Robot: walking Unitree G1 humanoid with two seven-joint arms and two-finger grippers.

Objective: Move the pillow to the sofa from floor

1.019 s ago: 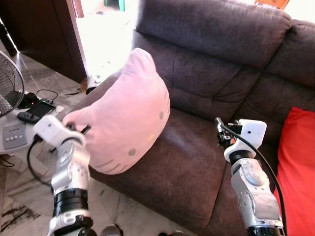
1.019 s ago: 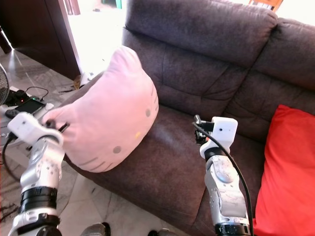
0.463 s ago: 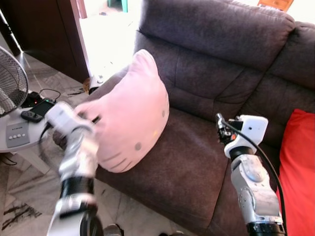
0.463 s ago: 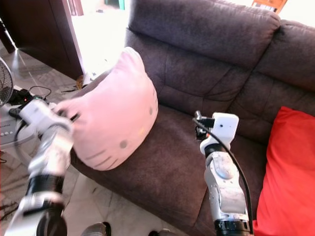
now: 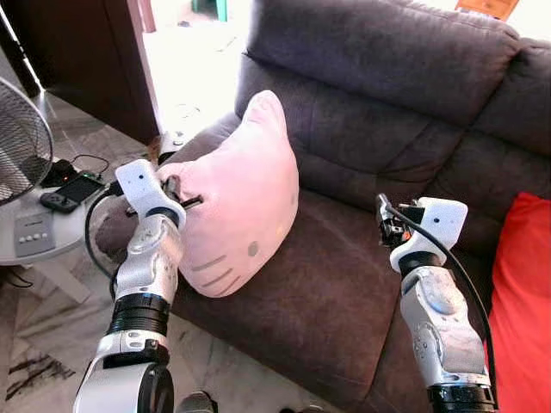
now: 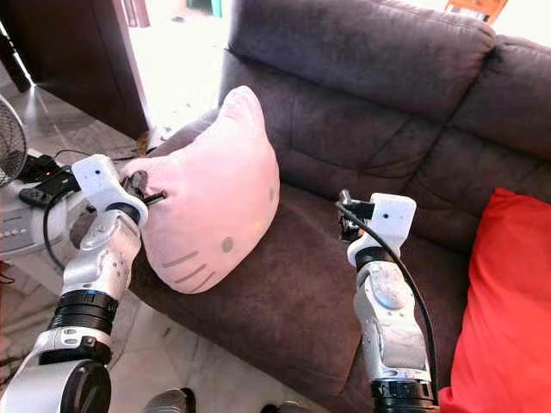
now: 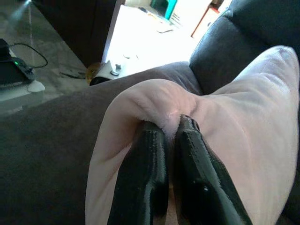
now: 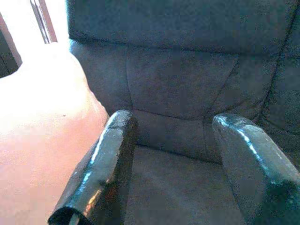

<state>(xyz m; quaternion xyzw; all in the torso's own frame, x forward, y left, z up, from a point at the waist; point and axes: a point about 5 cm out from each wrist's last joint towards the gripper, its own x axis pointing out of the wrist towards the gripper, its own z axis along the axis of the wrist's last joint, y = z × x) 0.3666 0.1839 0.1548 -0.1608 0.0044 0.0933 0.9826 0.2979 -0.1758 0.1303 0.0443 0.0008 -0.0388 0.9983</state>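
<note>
A pink cat-face pillow (image 5: 245, 202) leans on the left end of the dark brown sofa (image 5: 370, 103), its lower edge on the seat cushion by the armrest. My left gripper (image 5: 178, 194) is shut on a fold at the pillow's left edge; in the left wrist view its black fingers (image 7: 150, 178) pinch the pink fabric (image 7: 243, 126). My right gripper (image 5: 383, 225) hovers open over the middle seat cushion, to the right of the pillow, holding nothing; its two fingers (image 8: 101, 164) stand wide apart in the right wrist view.
A red cushion (image 5: 521, 301) lies at the sofa's right end. To the left stand a fan (image 5: 19, 142) and a small white table (image 5: 39, 232) with cables and a phone. Marble floor (image 5: 34, 344) lies before the sofa; a bright doorway (image 5: 185, 52) is behind.
My left arm has nudged the pillow slightly right on the sofa seat by the armrest. The right arm has stayed where it was. The camera shifted slightly.
</note>
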